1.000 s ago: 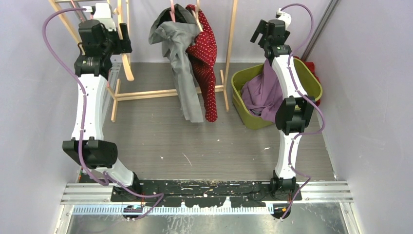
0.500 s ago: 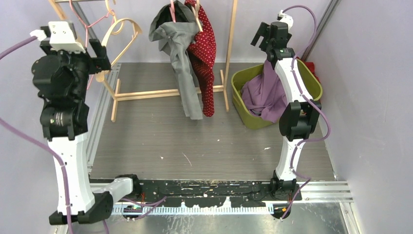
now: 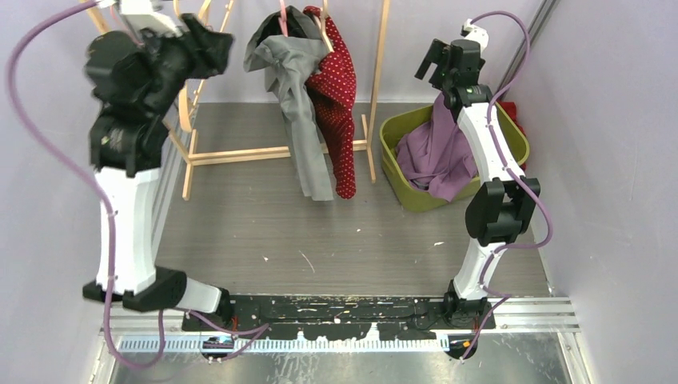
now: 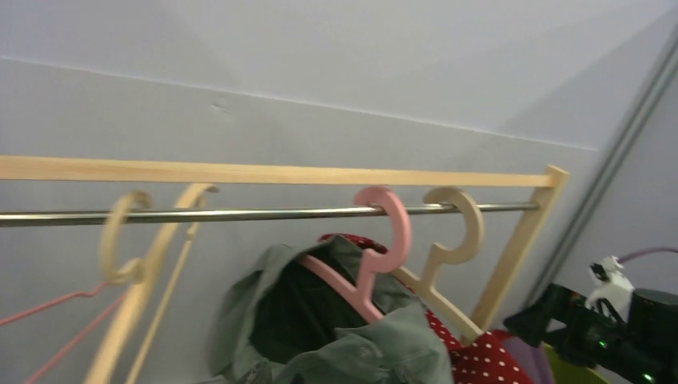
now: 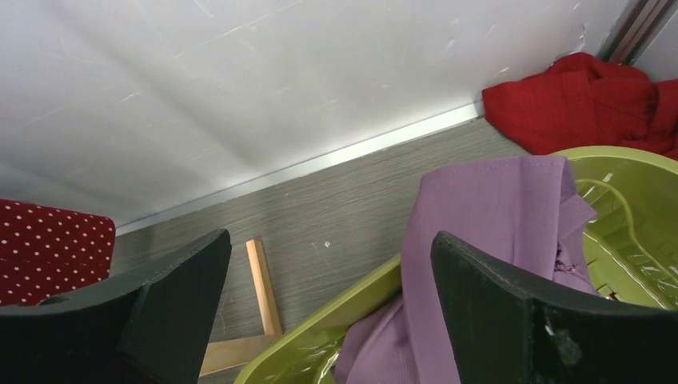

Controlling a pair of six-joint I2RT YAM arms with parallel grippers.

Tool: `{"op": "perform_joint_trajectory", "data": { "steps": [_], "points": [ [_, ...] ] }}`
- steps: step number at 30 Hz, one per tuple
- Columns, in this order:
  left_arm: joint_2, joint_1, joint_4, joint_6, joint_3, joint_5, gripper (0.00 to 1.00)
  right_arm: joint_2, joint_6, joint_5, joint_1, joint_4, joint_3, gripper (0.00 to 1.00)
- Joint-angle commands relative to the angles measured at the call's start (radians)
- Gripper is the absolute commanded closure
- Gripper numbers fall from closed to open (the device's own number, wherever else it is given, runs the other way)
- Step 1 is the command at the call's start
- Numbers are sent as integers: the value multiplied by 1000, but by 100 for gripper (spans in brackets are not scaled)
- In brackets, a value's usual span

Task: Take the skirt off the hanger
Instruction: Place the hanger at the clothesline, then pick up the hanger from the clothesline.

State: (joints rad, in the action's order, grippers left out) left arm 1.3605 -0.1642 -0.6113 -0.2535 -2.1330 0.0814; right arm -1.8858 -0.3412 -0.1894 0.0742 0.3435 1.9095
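Red white-dotted fabric skirt (image 3: 340, 88) is seen draped on a pale wooden hanger (image 4: 454, 232), which is hooked over the metal rail (image 4: 240, 214) of a light wooden garment rack (image 3: 240, 154) near the rail's right end. Just beside it on the left, touching it, a grey-green garment (image 3: 296, 88) is carried by a pink plastic hanger (image 4: 384, 232). Both garments hang down towards the grey wood-grain tabletop (image 3: 320, 232). The left hand (image 3: 209, 42) is raised high at the rack's left end, well apart from the skirt; it is blurred, and whether it is wide or narrow cannot be told. The right hand (image 5: 329, 240) is held wide, gripping nothing, above the rim of a lime-green plastic basket (image 3: 512, 136), in which a purple cloth (image 5: 488, 216) is laid. A red cloth (image 5: 592, 88) is seen behind the basket.
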Motion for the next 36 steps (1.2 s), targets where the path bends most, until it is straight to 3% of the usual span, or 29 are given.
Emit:
{"op": "perform_joint_trajectory", "data": {
  "steps": [1, 7, 17, 24, 36],
  "points": [
    [136, -128, -91, -71, -136, -18, 46, 74, -18, 13, -5, -65, -15, 0],
    [229, -208, -89, -95, -161, -98, 47, 86, -21, 8, -4, -76, -34, 0],
    [290, -243, -55, -104, -222, -96, 47, 88, -4, -7, -5, -83, -29, 0],
    [305, -300, -66, -122, -169, -118, 47, 80, -2, -8, -4, -82, -22, 0],
    [423, -339, -62, -75, -165, -458, 47, 89, 23, -17, -5, -84, -26, 0]
  ]
}}
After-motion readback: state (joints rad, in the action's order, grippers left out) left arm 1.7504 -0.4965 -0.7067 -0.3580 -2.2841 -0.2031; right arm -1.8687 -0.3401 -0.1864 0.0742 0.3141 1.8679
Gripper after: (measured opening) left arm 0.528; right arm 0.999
